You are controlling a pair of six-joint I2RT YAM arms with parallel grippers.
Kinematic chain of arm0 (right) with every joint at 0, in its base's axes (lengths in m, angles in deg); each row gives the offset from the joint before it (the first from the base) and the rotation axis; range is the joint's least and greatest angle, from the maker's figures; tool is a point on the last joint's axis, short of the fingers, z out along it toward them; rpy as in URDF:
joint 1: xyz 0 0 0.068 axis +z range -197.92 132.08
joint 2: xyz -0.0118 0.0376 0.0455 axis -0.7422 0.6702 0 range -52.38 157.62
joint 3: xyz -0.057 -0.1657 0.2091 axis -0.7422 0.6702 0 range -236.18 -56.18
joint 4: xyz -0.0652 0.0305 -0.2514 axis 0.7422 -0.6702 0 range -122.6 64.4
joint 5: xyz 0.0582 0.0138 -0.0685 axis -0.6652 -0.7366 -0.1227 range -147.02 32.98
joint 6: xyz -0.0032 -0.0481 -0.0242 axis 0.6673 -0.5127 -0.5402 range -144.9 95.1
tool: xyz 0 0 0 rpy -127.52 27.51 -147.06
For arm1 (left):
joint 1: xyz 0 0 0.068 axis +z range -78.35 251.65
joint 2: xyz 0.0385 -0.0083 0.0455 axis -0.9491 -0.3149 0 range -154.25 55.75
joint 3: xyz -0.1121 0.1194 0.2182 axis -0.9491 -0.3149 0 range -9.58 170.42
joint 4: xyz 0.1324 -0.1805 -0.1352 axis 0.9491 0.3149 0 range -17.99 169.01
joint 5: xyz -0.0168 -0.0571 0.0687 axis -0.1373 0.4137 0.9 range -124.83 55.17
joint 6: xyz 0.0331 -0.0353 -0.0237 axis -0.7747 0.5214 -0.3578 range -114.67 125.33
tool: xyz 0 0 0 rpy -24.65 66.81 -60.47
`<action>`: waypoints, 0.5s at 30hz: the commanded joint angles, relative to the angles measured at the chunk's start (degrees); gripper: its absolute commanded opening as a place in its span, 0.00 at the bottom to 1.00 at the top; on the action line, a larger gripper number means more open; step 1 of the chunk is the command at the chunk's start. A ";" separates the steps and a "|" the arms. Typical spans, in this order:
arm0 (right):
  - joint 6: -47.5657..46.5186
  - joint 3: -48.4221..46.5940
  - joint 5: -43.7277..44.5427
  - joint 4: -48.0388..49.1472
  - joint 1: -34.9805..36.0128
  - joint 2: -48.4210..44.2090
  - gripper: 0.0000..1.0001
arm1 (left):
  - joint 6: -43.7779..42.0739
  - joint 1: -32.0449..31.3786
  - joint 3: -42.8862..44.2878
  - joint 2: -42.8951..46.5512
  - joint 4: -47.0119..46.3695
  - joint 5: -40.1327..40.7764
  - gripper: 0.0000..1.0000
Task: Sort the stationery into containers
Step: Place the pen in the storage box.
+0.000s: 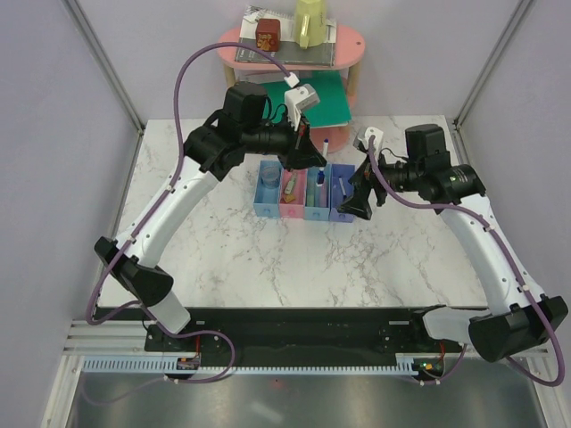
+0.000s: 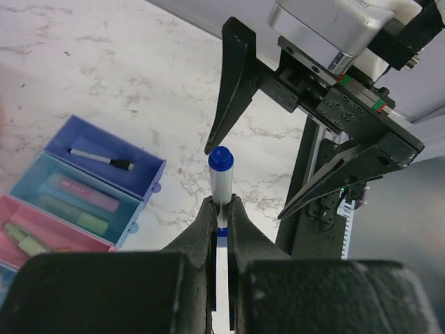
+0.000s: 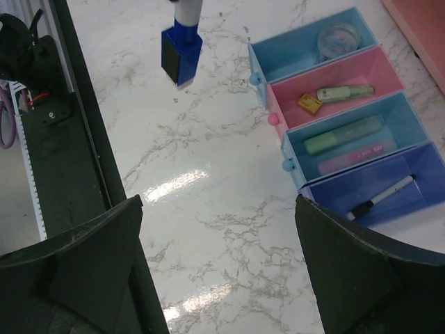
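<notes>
Left claw [image 2: 221,209] pinches the blue-tipped pen [image 2: 221,182]; right claw [image 3: 217,202] gapes empty.
Trays [image 3: 361,69] at two o'clock: tape roll [image 3: 338,40], eraser [image 3: 310,103], two markers [image 3: 343,134], black pen [image 3: 381,197].

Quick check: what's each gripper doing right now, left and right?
Left gripper: closed on the thin white pen with blue tip.
Right gripper: open, holding nothing.

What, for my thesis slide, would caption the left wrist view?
Left end effector shut on the white blue-tipped pen, facing the open right end effector; partly filled trays lie at left.
</notes>
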 commanded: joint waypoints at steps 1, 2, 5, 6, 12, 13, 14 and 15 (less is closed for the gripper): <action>3.13 -4.95 -6.23 3.73 0.23 1.66 0.98 | 6.22 0.12 2.22 -2.64 -4.07 -7.44 0.02; 3.75 -5.39 -7.10 4.78 0.32 1.93 0.98 | 6.85 0.12 2.22 -2.81 -4.60 -7.80 0.02; 4.90 -7.41 -8.77 5.49 0.41 2.89 0.98 | 7.12 0.12 2.31 -3.52 -5.57 -8.42 0.02; 4.90 -8.37 -9.04 5.50 0.49 2.98 0.98 | 6.94 0.12 2.31 -3.69 -5.66 -8.68 0.02; 4.90 -9.70 -9.66 6.02 1.28 4.56 0.98 | 7.47 0.12 3.10 -4.66 -6.45 -10.35 0.02; 4.99 -9.61 -9.75 6.37 1.46 4.74 0.98 | 7.64 0.12 3.28 -4.66 -6.62 -10.44 0.02; 5.07 -9.61 -9.83 6.46 1.46 5.00 0.98 | 7.82 0.12 3.45 -4.75 -6.80 -10.62 0.02; 5.16 -9.53 -9.92 6.64 1.64 5.35 0.98 | 8.08 0.03 3.54 -4.84 -7.06 -10.79 0.02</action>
